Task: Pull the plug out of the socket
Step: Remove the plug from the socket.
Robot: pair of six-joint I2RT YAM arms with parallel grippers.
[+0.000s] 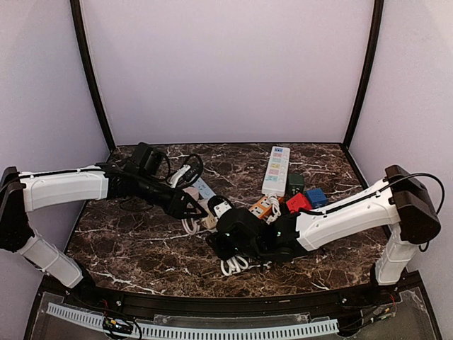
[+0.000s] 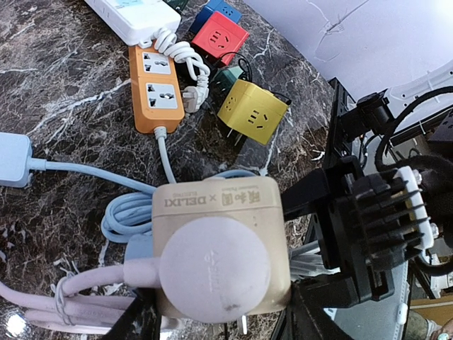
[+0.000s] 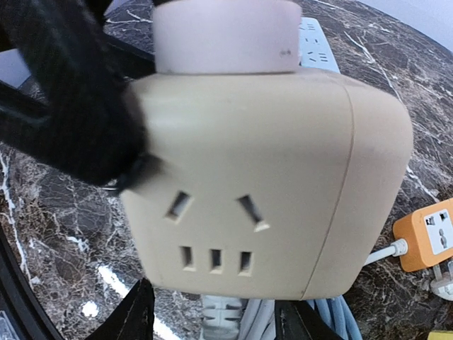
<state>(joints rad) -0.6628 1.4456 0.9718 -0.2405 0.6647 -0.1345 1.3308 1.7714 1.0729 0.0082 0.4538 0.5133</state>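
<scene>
One socket cube (plug seated) clamped in left gripper; right gripper just beside it, jaws apart.

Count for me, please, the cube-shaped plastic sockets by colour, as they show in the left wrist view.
Beige plastic cube socket: 1
Yellow plastic cube socket: 1
Red plastic cube socket: 1
Blue plastic cube socket: 1
Dark green plastic cube socket: 1
Total: 5
</scene>
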